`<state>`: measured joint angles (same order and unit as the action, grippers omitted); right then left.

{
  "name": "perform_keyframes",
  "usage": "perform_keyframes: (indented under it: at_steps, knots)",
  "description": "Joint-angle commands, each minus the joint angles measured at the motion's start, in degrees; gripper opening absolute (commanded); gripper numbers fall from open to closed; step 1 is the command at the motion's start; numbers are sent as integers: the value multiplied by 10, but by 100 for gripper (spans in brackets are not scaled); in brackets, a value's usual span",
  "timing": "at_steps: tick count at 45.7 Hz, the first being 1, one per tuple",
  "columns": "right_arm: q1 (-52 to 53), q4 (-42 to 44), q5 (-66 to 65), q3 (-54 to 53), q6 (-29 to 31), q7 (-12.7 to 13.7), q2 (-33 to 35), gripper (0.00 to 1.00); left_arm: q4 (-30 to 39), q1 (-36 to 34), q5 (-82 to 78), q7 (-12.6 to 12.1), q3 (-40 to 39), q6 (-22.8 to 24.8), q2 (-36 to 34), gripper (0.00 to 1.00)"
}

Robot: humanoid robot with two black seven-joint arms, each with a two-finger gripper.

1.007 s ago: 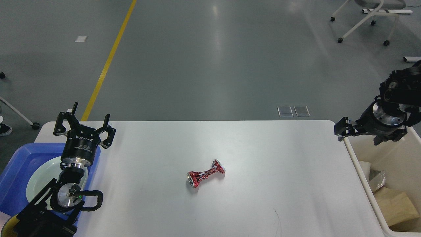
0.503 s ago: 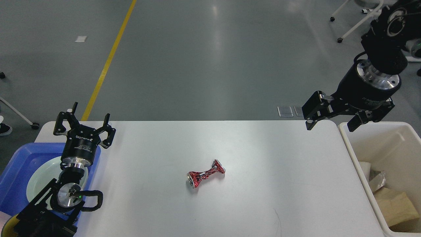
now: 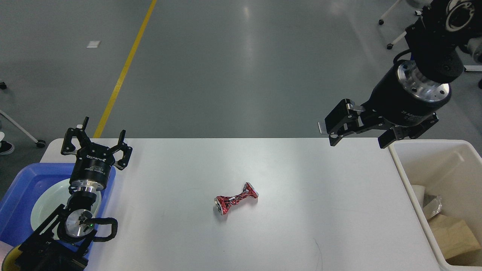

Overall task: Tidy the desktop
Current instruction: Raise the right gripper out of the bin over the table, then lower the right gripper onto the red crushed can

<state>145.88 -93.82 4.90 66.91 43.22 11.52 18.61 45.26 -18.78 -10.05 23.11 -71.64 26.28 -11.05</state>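
The desktop (image 3: 301, 210) is a large white tabletop with rounded corners. A crushed red can (image 3: 235, 203) lies on its side near the middle. My left gripper (image 3: 97, 142) is open and empty, held above the table's far left corner by the blue tray. My right gripper (image 3: 357, 137) is open and empty, held high over the table's far right edge, well to the right of the can and apart from it.
A blue plastic tray (image 3: 19, 195) with a pale green plate (image 3: 45, 203) sits at the left edge. A cream-white bin (image 3: 414, 180) at the right holds cardboard and crumpled wrappers. Chair legs on castors stand on the grey floor at the top right.
My right arm rose from over the bin and swung left toward the table's far right corner. The left arm and the can have not moved.
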Motion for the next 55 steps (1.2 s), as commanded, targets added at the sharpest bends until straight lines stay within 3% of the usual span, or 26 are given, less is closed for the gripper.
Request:
perform_keyframes:
  at_steps: [1,30,34,39,48,55]
  knots:
    - [1,0,1,-1,-14,0,-4,98,0,0,0,-1,0,0,1,96]
    - [-39,7,35,-10,-43,-1,-9,99,0,0,0,-1,0,0,0,96]
    - [-75,15,76,-26,-77,0,-16,99,0,0,0,-1,0,0,0,96]
    - [-132,17,133,-38,-161,8,-47,99,0,0,0,-1,0,0,1,96]
    - [-245,50,251,-91,-285,46,-73,99,0,0,0,-1,0,0,1,96]
    - [-371,114,287,-203,-318,64,-87,99,0,0,0,-1,0,0,1,96]
